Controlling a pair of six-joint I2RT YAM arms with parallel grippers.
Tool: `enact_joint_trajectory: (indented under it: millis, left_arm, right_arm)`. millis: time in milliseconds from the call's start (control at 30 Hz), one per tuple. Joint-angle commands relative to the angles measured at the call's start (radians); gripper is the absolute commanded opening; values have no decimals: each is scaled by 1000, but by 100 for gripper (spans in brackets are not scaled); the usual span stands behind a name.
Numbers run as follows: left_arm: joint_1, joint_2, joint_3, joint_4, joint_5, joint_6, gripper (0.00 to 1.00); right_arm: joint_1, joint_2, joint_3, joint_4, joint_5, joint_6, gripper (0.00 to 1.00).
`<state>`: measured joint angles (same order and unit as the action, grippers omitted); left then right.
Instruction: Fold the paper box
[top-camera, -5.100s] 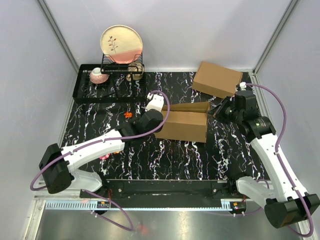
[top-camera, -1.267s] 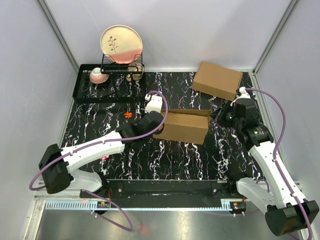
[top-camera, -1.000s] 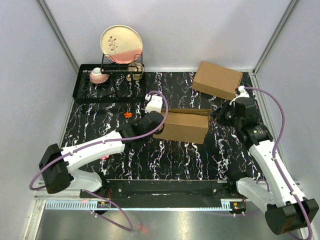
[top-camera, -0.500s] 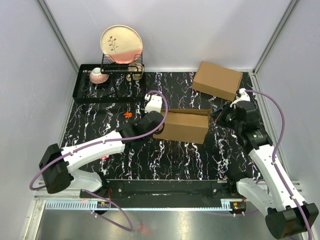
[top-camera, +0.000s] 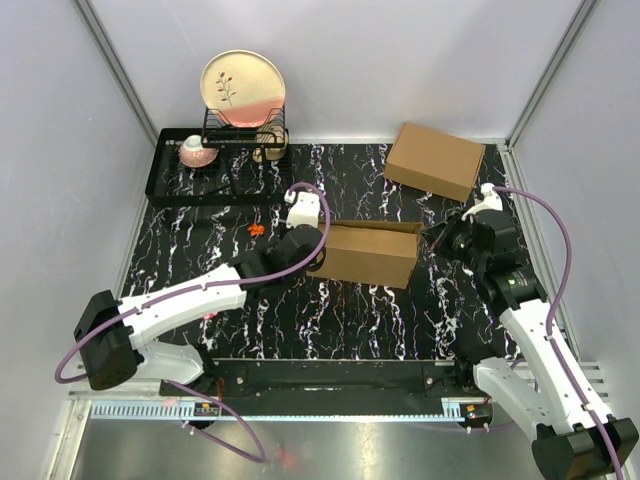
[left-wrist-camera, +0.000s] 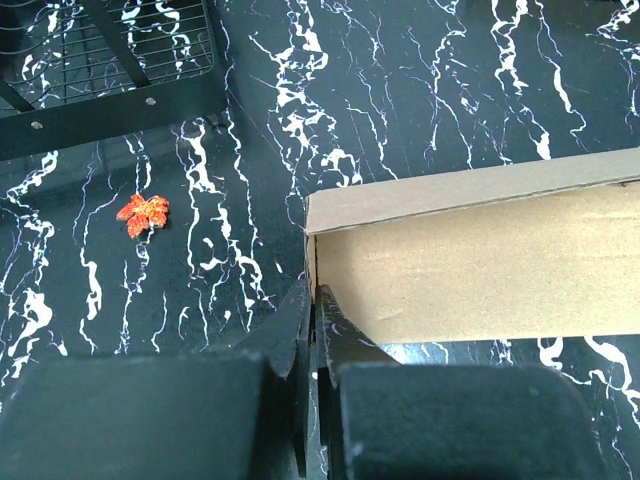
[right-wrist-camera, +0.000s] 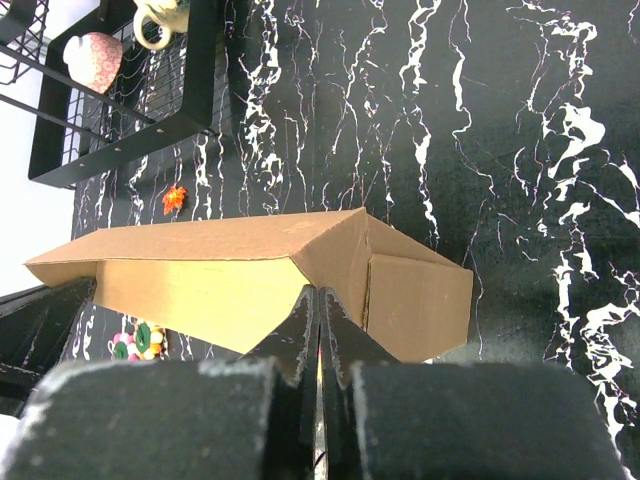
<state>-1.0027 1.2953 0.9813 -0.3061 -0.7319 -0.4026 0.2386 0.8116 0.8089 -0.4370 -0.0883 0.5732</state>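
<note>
Though plain brown, the paper box (top-camera: 370, 255) between left fingers (left-wrist-camera: 290, 335) and right fingers (right-wrist-camera: 296, 322), both pairs clenched on its cardboard.

Brown paper box (top-camera: 368, 252), partly folded, mid-table

A plate (top-camera: 243, 88) stands in the black rack (top-camera: 246, 133), a closed brown box (top-camera: 434, 160) well apart.

Soft, even white light is falling from above, and the paper box (top-camera: 370, 255) is casting only a faint, short shadow on the worktop (top-camera: 380, 320) along its near side. The overhead view is looking sharp throughout. In both wrist views the dark fingers (left-wrist-camera: 288, 335) along the bottom edge are showing blurred, while the worktop's white veins beyond are reading crisp.
</note>
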Motion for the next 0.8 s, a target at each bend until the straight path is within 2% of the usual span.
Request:
enact_joint_trajectory:
  millis: [0, 433, 633, 767]
  left_arm:
    - [-8, 15, -58, -133, 77, -36, 0]
    - [-10, 9, -92, -99, 97, -74, 0]
    - [-8, -13, -110, -77, 86, -79, 0]
    - [-8, -17, -107, -77, 77, -70, 0]
  right_arm:
    - [1, 9, -65, -158, 59, -27, 0]
    - [2, 14, -155, -137, 38, 33, 0]
    - [8, 15, -137, -170, 82, 37, 0]
    - [11, 26, -79, -219, 163, 36, 0]
